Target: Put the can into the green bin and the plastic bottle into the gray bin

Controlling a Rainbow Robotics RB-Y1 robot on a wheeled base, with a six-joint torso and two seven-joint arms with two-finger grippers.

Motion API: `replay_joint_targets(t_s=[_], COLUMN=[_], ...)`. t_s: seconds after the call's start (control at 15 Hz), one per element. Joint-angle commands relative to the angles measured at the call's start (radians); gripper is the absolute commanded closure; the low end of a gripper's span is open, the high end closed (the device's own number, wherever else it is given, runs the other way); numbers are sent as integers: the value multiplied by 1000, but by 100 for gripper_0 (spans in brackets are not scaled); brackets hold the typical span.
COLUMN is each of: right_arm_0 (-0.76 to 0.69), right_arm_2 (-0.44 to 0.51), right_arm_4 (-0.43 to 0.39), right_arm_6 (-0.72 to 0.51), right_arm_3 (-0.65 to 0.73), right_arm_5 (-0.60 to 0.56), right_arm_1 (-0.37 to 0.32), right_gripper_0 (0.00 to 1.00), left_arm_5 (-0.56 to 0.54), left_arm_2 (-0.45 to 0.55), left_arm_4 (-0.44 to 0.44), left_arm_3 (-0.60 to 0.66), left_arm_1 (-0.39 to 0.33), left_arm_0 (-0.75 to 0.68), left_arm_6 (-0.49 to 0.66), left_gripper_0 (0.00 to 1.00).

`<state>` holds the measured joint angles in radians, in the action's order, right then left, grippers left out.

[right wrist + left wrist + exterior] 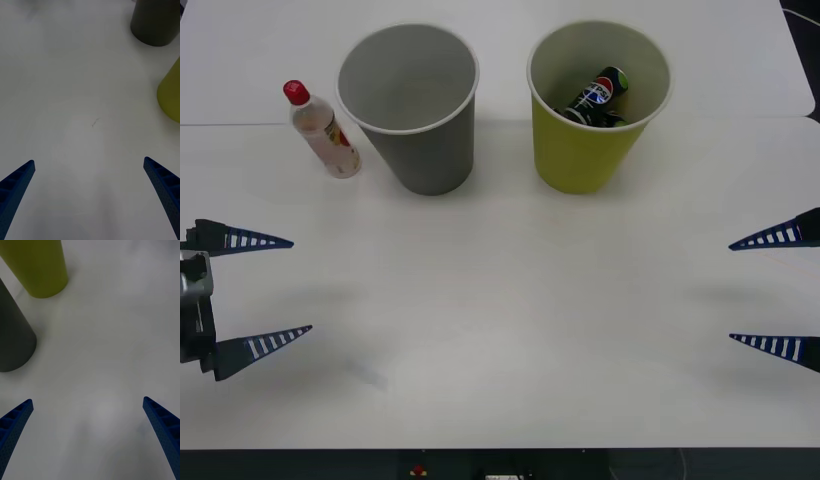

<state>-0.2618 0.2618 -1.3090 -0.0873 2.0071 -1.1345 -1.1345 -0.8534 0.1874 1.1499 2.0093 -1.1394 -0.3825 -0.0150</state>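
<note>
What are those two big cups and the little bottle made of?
The gray bin and the green bin look like matte paper cups, judging by their thin rolled pale rims. The plastic bottle seems clear glossy plastic with a red cap; you can see through its body. The can looks like printed metal.

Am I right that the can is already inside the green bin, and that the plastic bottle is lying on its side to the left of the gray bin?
Not quite. The can is indeed inside the green bin, but the plastic bottle is standing upright, not lying on its side, on the table just left of the gray bin. The front view shows it, red cap on top.
</note>
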Motion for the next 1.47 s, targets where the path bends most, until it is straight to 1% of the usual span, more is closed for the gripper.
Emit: replay_joint_targets(t_s=[0.07,0.4,0.47,0.6,0.67,0.8,1.07,1.2,1.27,1.47], right_arm_0=[0,0,0,0,0,0,0,0,0,0], right_arm_2=[0,0,0,0,0,0,0,0,0,0], right_arm_4=[0,0,0,0,0,0,0,0,0,0], right_arm_6=[0,0,0,0,0,0,0,0,0,0], right_arm_3=[0,0,0,0,0,0,0,0,0,0], right_arm_5=[0,0,0,0,0,0,0,0,0,0], right_arm_1=[0,0,0,0,0,0,0,0,0,0], right_gripper_0=[0,0,0,0,0,0,0,0,0,0], left_arm_5=[131,356,404,461,479,516,537,603,637,734], left_arm_2=[-46,-97,-108,-134,-140,-160,-171,-180,-181,-198], left_arm_4=[-68,-242,-299,-400,-432,-532,-625,-676,-670,-651], left_arm_3=[0,16,20,20,19,19,-18,-20,-20,-32], left_arm_1=[1,0,1,12,26,56,115,118,118,148], left_arm_0=[-35,-118,-138,-154,-159,-168,-168,-167,-157,-110], left_arm_6=[27,53,53,44,43,38,15,-2,-11,-157], left_gripper_0=[0,0,0,0,0,0,0,0,0,0])
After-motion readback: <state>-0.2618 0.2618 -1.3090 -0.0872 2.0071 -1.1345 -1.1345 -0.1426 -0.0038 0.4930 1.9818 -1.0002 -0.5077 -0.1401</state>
